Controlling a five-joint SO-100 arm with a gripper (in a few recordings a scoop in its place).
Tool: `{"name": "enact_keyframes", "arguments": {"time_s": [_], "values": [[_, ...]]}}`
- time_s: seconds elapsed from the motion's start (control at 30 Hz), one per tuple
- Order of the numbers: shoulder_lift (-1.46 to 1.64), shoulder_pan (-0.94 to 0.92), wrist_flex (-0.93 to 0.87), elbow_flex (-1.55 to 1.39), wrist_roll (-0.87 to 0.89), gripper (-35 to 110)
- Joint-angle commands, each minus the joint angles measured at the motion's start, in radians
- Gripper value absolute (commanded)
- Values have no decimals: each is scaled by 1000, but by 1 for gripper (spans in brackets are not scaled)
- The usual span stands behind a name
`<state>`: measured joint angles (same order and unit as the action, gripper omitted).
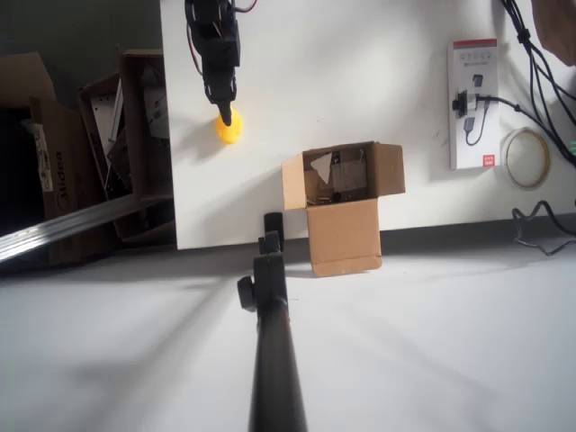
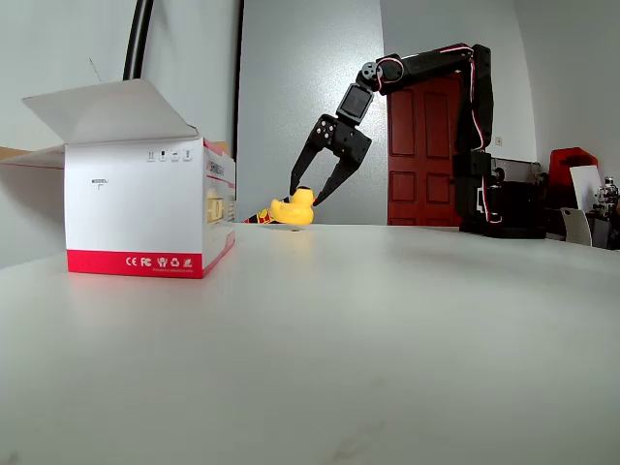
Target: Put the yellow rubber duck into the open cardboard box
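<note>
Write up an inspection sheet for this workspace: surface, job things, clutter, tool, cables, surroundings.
Surface: white table, mostly bare.
Job things: yellow rubber duck is held just above the table, left of the open cardboard box in the overhead view; the box stands at the table's near edge, flaps open, one hanging over the edge.
Clutter: white and red product box and a roll of tape at the right in the overhead view.
Tool: the tool is closed on the duck, holding it.
Cables: black cables along the right side.
Surroundings: dark cartons with metal parts beside the table; a red door behind the arm.
</note>
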<state>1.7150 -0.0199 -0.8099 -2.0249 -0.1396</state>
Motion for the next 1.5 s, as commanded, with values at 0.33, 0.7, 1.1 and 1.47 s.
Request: {"name": "enact_keyframes", "arguments": {"time_s": [0.33, 0.7, 1.1, 1.47], "values": [[110, 103, -210, 272, 17, 7], [-64, 310, -391, 713, 31, 7], [-420, 430, -408, 1118, 32, 7], [-554, 434, -402, 1227, 34, 7]]}}
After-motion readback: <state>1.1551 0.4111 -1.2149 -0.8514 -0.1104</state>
